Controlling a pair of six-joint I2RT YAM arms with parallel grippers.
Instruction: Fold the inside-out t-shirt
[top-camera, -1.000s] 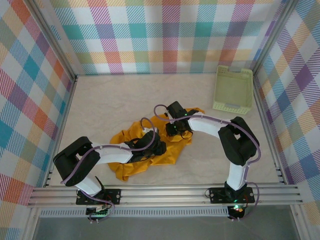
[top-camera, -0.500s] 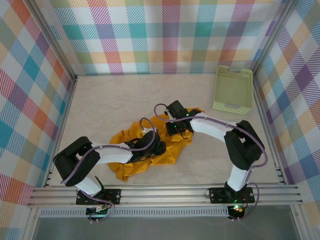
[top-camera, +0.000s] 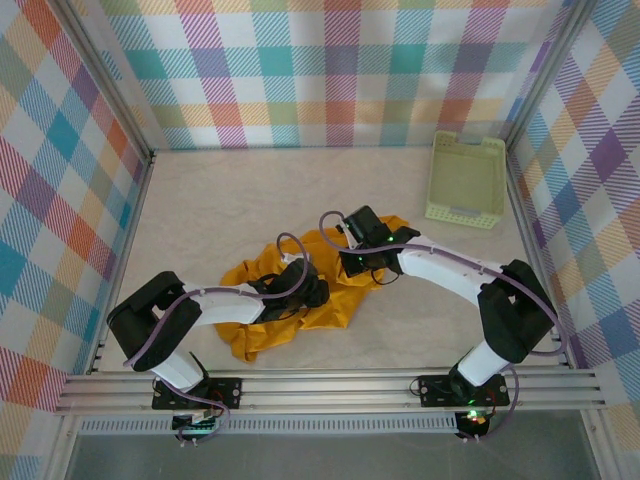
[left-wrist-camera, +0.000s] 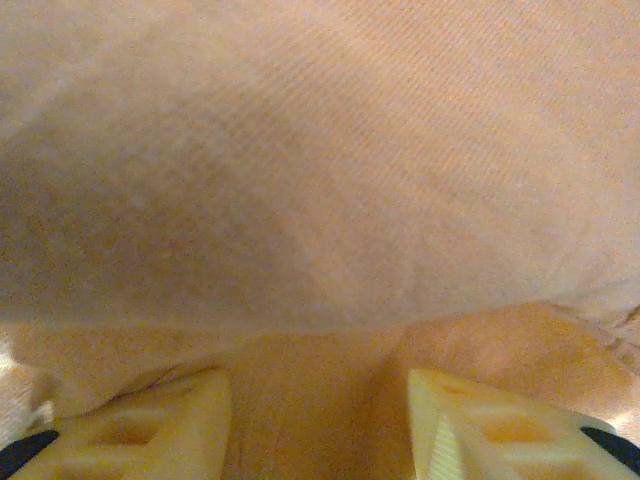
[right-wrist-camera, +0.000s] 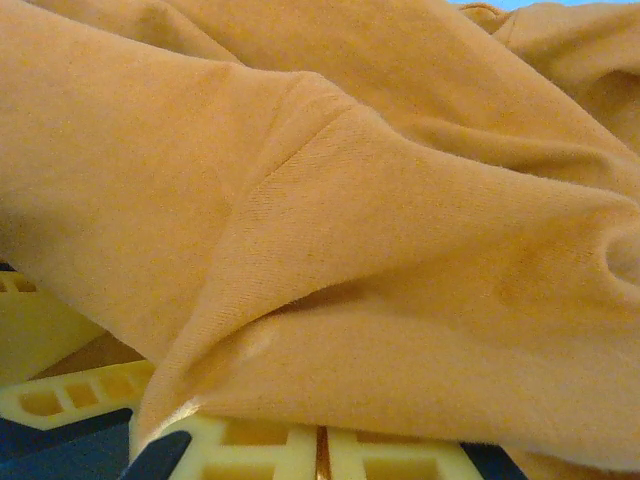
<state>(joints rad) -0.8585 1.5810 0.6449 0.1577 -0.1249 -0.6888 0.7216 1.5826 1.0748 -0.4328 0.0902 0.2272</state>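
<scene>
The inside-out t-shirt (top-camera: 343, 306) lies in a crumpled heap on the counter (top-camera: 215, 205), a little toward the near edge and roughly midway between the two arms. It is bunched and wrinkled, with no flat outline: one lobe trails toward the near left and another pokes out behind the right arm. No chest print or neck tag can be made out. A pale green basket (top-camera: 466, 180) stands well apart in the far right corner.

The left pincer (top-camera: 310, 292) is down on the middle of the heap. Its wrist view has the left pincer (left-wrist-camera: 315, 405) spread, its two fingers standing apart with mustard cloth across the gap and a fold looming close above. Whether the fingers bear on that cloth cannot be told. The right pincer (top-camera: 362, 262) sits at the far edge of the heap. Close up, the right pincer (right-wrist-camera: 320, 450) is pressed together, with cloth draped tightly over its tips. It appears to be pinching a fold beside a stitched seam.

The step in hand looks like the early one: taking hold of the garment to open it out, well before any fold is made. The shirt is neither spread nor turned.

The next move probably calls for the right arm to draw its fold up and away. The left pincer should either close on a separate layer or pin the heap down, so that the cloth opens instead of dragging as one lump. The risk is grabbing several layers at once.
</scene>
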